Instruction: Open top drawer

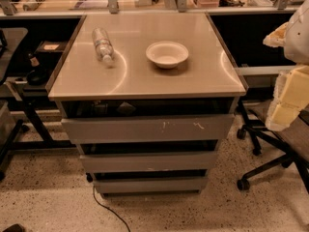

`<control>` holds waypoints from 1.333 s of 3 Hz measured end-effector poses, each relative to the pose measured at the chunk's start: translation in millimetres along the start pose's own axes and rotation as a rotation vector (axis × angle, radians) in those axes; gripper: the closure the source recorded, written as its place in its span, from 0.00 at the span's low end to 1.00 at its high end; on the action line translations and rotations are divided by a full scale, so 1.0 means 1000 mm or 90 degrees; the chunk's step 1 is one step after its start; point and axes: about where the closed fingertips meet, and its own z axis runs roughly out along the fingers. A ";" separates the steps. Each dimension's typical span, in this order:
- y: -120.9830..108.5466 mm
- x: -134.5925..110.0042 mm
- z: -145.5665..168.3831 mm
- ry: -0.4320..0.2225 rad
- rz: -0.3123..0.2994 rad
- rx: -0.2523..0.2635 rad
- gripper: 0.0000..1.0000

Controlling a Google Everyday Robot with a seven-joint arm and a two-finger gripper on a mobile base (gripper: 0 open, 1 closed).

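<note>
The top drawer [147, 128] is the widest grey flat front of the cabinet, just below the tabletop, with small white scuff marks right of centre. A dark gap runs between its upper edge and the tabletop. Two narrower grey drawer fronts [148, 161] sit below it. My gripper [285, 103], with pale yellow padding, hangs at the right edge of the view. It is off to the right of the cabinet well above the height of the top drawer, and touches nothing.
On the beige tabletop [145, 76] lie a plastic water bottle [102, 45] on its side and a white bowl [167, 54]. An office chair [270, 153] stands right of the cabinet under my gripper. A cable [108, 209] trails on the speckled floor in front.
</note>
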 end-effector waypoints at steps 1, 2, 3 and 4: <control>0.000 0.000 0.000 0.000 0.000 0.000 0.00; 0.010 -0.003 0.019 0.005 0.002 -0.018 0.00; 0.027 -0.016 0.062 -0.007 -0.018 -0.057 0.00; 0.038 -0.030 0.104 -0.024 -0.034 -0.091 0.00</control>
